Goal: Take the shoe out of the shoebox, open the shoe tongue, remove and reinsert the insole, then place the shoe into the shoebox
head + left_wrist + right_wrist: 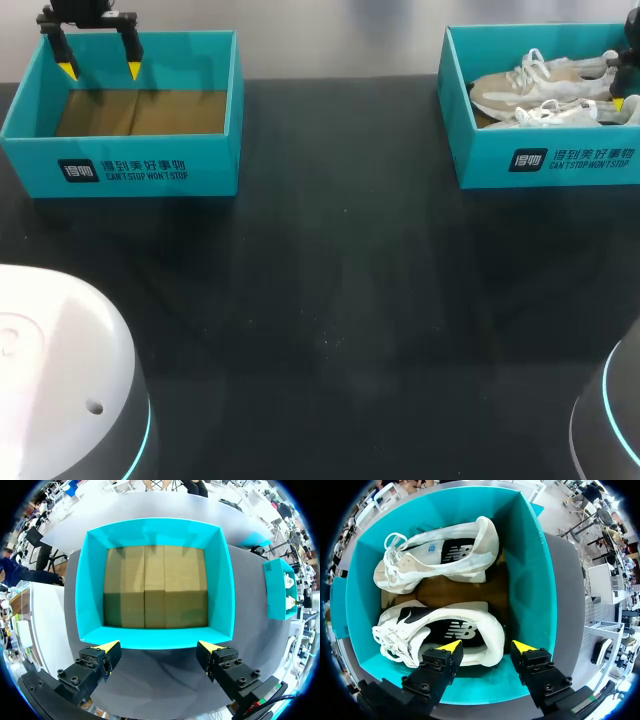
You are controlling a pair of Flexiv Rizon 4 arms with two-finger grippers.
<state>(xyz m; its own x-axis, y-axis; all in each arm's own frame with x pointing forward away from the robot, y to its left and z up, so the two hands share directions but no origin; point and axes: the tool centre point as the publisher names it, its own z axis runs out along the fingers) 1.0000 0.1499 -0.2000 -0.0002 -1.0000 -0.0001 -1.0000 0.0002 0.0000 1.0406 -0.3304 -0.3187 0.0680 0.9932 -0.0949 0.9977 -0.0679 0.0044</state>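
Two white and beige shoes stand on their soles in the teal shoebox at the table's back right. In the right wrist view my right gripper is low over the heel of the nearer shoe. One yellow fingertip hangs over its dark insole opening, the other just outside the heel by the box wall. A gap shows at the outer finger, so the gripper is open. The second shoe lies ahead of it. My left gripper hangs wide open over the front part of an empty teal box.
The empty box stands at the back left, with a brown cardboard floor. Dark tabletop stretches between the two boxes and toward the front. Two white robot bases sit at the front corners.
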